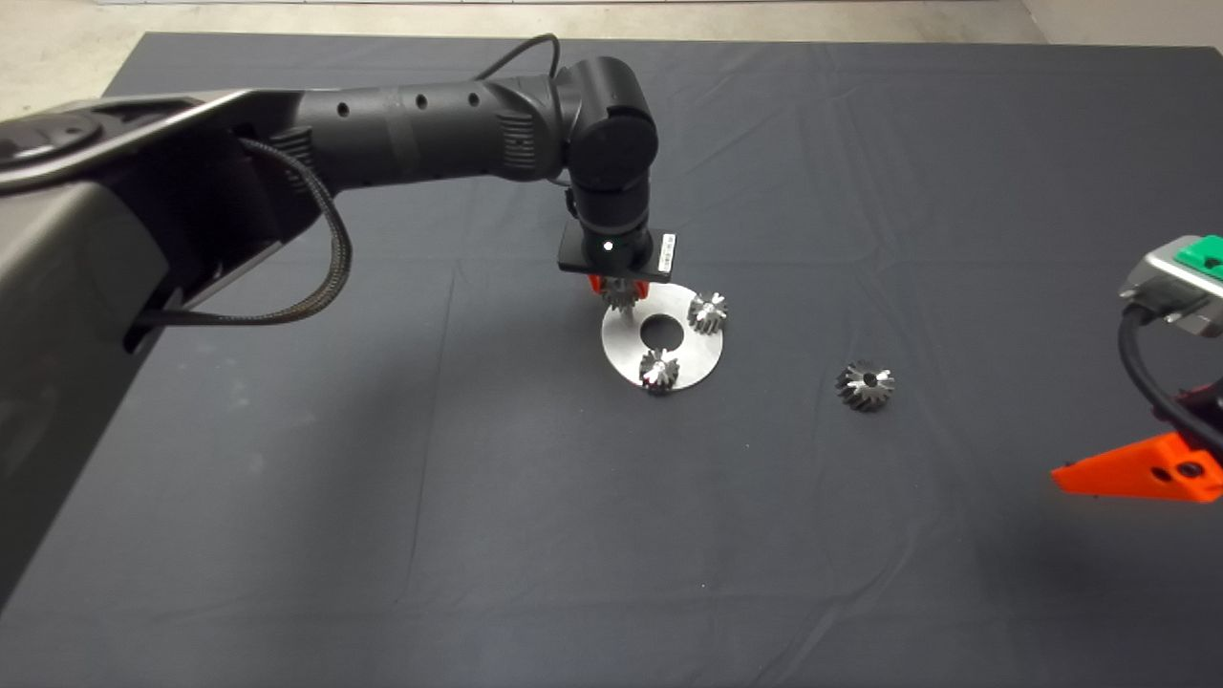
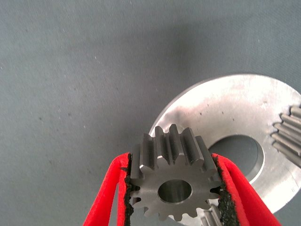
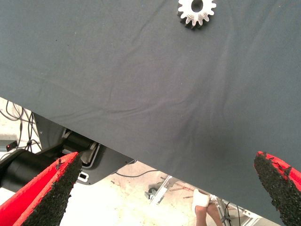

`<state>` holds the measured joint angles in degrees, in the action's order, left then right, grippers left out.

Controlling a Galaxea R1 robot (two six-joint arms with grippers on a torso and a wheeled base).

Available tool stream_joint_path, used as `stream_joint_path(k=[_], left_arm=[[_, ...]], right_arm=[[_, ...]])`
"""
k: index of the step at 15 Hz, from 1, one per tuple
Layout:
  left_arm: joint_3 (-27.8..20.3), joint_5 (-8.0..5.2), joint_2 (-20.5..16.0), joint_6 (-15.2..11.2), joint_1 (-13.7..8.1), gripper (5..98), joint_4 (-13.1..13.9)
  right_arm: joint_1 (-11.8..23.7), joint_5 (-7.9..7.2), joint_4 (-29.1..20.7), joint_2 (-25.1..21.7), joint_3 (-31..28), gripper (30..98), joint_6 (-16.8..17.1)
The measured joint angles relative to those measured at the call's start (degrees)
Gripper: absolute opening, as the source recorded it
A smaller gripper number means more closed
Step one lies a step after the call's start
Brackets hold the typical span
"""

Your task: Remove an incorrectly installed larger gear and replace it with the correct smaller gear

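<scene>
My left gripper (image 1: 619,294) is shut on the smaller gear (image 2: 175,183), a silver spur gear with a round centre hole, held between both red fingers (image 2: 110,193). It hangs over the far left rim of the round silver plate (image 1: 690,358). The plate (image 2: 225,108) has a big centre hole. I cannot tell if the gear touches it. The larger gear (image 1: 866,385), dark grey, lies on the mat to the right of the plate; it also shows in the right wrist view (image 3: 197,12). My right gripper (image 3: 174,188) is open and empty, parked at the right edge (image 1: 1137,468).
Two small silver gears stand on the plate, one at its far right (image 1: 708,312) and one at its near rim (image 1: 659,370). The left arm (image 1: 411,124) reaches in across the far left of the mat. A person's leg (image 3: 201,200) shows beyond the mat edge.
</scene>
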<state>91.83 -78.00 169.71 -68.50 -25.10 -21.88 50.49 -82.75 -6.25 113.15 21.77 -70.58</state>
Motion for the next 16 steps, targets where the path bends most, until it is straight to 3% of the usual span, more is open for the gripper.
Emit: stream_joint_path(k=[16], left_arm=[[-0.2,-0.01,0.0,-0.3,-0.2,33.0,-0.9]], right_arm=[[0.0,-0.04,0.0,-1.0,0.0,96.8,0.0]])
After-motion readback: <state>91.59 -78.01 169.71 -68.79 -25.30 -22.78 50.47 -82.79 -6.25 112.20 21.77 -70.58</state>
